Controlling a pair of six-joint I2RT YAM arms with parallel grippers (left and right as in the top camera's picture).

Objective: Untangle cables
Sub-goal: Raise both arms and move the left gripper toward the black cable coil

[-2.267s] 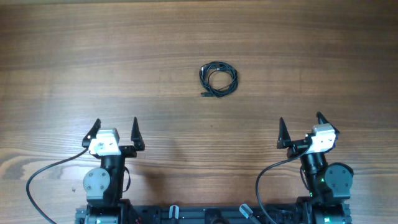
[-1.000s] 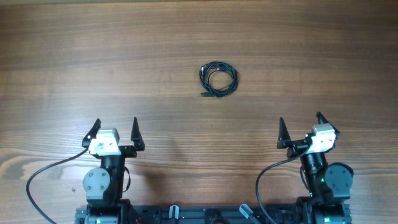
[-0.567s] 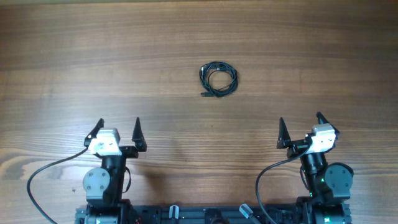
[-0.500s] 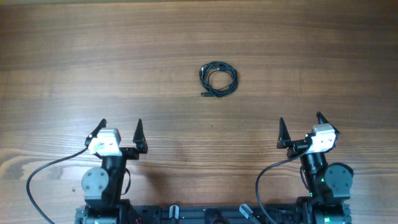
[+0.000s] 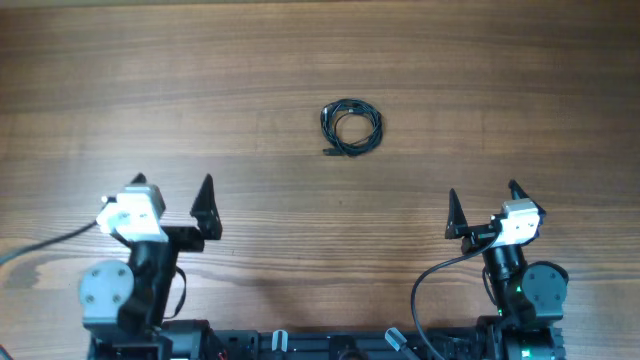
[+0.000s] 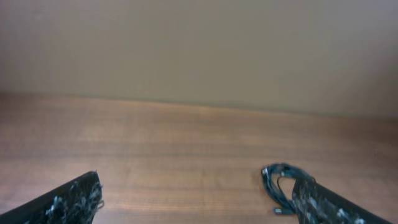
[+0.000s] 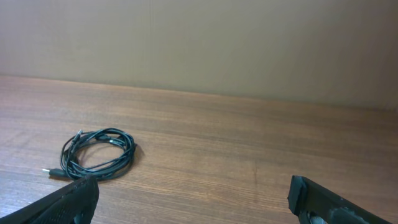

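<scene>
Left claw [image 5: 172, 184] farther left than before, wide apart like right claw [image 5: 482, 190]; coiled cables [image 5: 351, 127] untouched beyond.

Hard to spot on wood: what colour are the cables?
Black cables, clearest in the right wrist view.

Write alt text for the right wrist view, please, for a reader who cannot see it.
A small coil of thin black cables lies on a wooden table, left of centre. The open right gripper frames the bottom corners, touching nothing; a plain beige wall stands behind.
</scene>
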